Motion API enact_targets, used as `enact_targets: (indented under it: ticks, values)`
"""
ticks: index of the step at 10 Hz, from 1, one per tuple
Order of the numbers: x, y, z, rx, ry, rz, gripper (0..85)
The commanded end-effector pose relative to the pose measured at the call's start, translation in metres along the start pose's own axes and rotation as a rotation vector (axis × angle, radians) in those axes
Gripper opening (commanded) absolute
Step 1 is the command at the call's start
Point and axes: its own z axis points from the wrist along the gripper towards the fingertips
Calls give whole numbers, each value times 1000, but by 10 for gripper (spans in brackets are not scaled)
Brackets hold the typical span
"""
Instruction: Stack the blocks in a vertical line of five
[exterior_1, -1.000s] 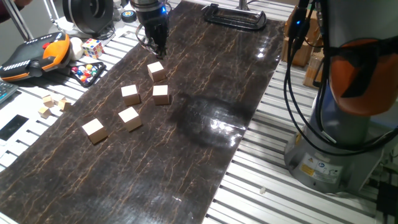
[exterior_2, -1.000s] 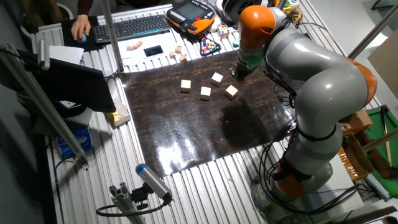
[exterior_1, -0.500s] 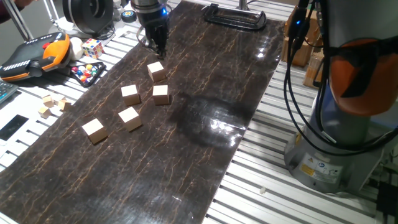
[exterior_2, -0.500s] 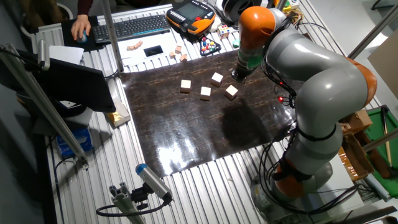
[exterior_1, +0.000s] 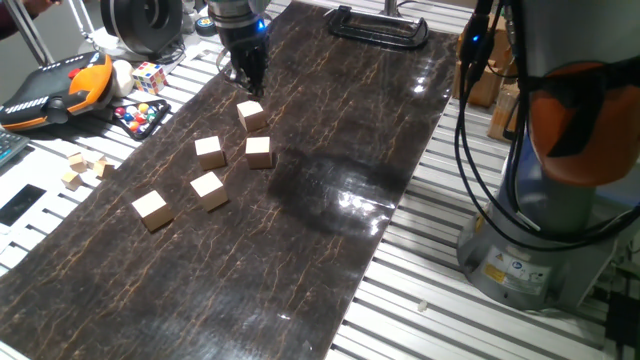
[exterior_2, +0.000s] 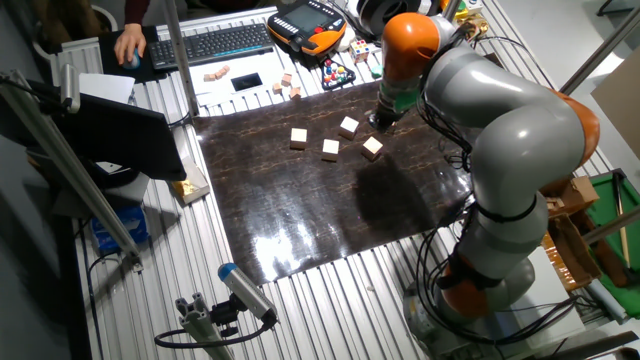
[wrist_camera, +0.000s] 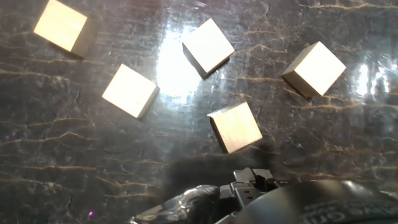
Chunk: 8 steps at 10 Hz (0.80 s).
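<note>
Five tan wooden blocks lie apart, flat on the dark mat (exterior_1: 330, 250); none is stacked. In one fixed view they are at the far end (exterior_1: 252, 115), in the middle (exterior_1: 259, 151), to its left (exterior_1: 210, 152), nearer (exterior_1: 209, 190) and nearest left (exterior_1: 152, 210). The hand view shows all five; the closest block (wrist_camera: 236, 126) lies just ahead of the hand. My gripper (exterior_1: 247, 80) hangs just beyond the far block, holding nothing; I cannot tell how its jaws stand. In the other fixed view the gripper (exterior_2: 380, 120) hides one block.
Left of the mat lie a multicoloured puzzle cube (exterior_1: 149, 76), an orange teach pendant (exterior_1: 60, 85), a tray of coloured balls (exterior_1: 140, 118) and small pale wooden bits (exterior_1: 80, 166). A black clamp (exterior_1: 380, 22) sits at the mat's far end. The arm's base (exterior_1: 530, 230) stands on the right.
My gripper has barely moved. The blocks have not moved.
</note>
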Motion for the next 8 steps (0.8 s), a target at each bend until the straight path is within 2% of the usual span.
enact_targets:
  ticks: [1, 3, 5, 7, 8]
  values:
    - [-2, 1, 6, -6, -6, -9, 10]
    - [-8, 1, 19, -22, -13, -35, 10]
    - [-13, 0, 32, -21, -15, -70, 10]
    - [-16, -3, 49, -41, -18, -99, 10]
    - [-18, -1, 56, -32, -16, -123, 10]
